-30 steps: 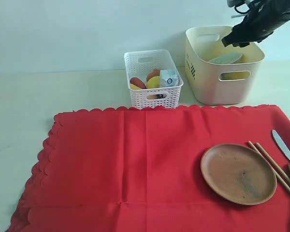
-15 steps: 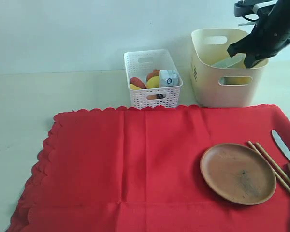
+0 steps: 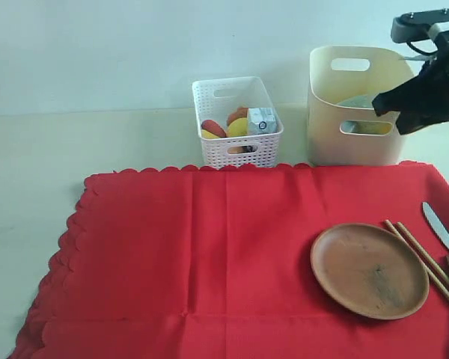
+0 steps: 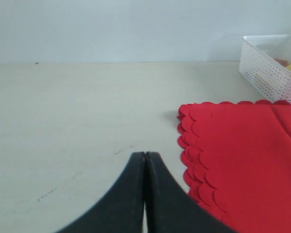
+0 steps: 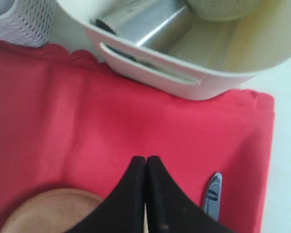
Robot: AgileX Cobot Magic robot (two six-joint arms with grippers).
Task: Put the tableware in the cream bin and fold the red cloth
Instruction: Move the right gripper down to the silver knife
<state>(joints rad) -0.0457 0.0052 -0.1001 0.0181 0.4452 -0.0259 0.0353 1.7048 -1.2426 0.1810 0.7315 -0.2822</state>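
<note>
Black fingers of the right tool are pressed together on nothing, hanging above the red cloth just in front of the cream bin. Inside the bin lie the steel cup, on its side, and the pale bowl. The cloth lies spread flat on the table. Its right part carries the brown plate, with the wooden chopsticks just beside it and the metal knife further right. The left tool is likewise closed and empty, over the table near the cloth's scalloped edge. A white lattice basket of food stands left of the bin.
</note>
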